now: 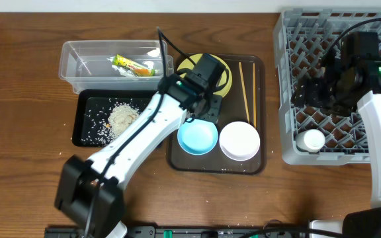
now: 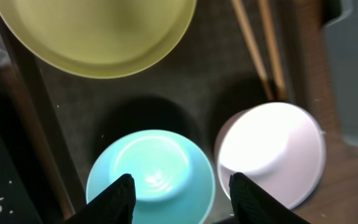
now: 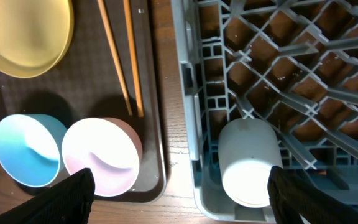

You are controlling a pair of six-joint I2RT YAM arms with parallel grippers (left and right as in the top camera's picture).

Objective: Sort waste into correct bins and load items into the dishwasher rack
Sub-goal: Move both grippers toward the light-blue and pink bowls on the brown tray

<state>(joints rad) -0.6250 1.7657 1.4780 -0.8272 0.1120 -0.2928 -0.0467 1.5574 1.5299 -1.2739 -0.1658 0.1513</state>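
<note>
Currently chopsticks (image 2: 252, 43) lie front-to-back; left gripper (image 2: 182, 186) released over blue bowl (image 2: 151, 177); right gripper (image 3: 182, 196) released.

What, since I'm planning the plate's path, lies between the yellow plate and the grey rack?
The chopsticks, lying on the brown tray, then a strip of bare table; the right wrist view shows this.

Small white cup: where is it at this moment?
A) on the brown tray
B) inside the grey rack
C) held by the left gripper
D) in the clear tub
B: the small white cup lies inside the grey rack, on its lattice floor in one corner.
</note>
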